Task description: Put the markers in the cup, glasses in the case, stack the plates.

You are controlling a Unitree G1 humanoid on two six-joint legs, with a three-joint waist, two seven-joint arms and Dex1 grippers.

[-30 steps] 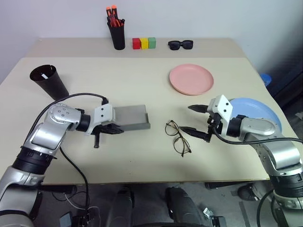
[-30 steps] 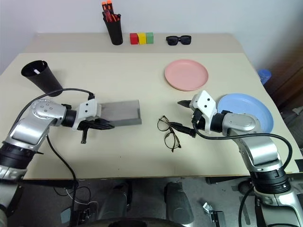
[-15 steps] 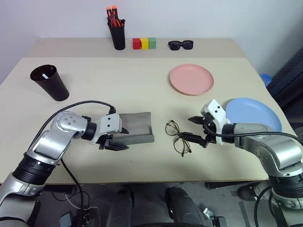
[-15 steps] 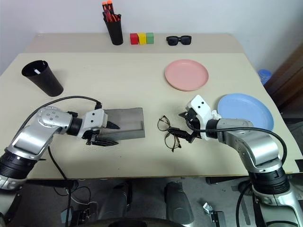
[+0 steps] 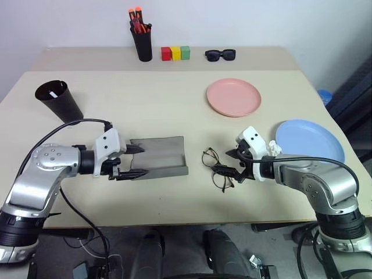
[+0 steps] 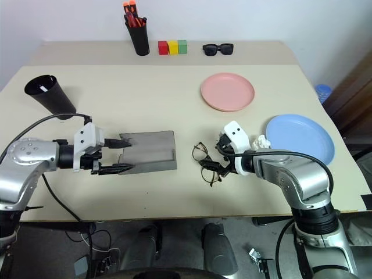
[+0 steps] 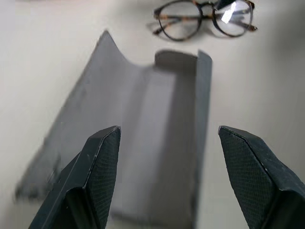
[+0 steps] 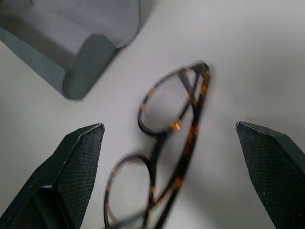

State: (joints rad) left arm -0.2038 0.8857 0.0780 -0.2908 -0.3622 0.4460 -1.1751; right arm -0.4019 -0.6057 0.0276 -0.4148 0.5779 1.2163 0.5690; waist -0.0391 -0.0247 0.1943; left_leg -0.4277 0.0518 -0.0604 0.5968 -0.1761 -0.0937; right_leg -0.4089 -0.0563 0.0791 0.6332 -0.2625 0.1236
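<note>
Right gripper (image 5: 231, 163) first, folks: our fingers are spread wide and grasping nothing, and the wrist view shows them straddling the glasses (image 8: 162, 157), one finger to each side, no contact that we can make out. From the head view that gripper sits low over the table (image 5: 174, 99), right at the near edge of the frames, pointing down and inward toward our left, forearm bent in across the front of the table. We judge this to be the glasses step, just ahead of the pick: the next move calls for settling the fingers around the thin wire frame and closing gently, since it looks light and easy to skid or twist on the smooth top. Over to the left gripper (image 5: 132, 161): also well apart in the fingers and holding nothing, set at the near end of the case (image 5: 160, 158), one finger high, one low beside the front edge. That grey case lies open as a trough, just to the left of the glasses, so the carry should be short. Further out, the cup (image 5: 58, 100) stands at the far left with a white marker tip showing inside, and the pink plate (image 5: 233, 97) and blue plate (image 5: 308, 141) lie well apart, not yet stacked.
</note>
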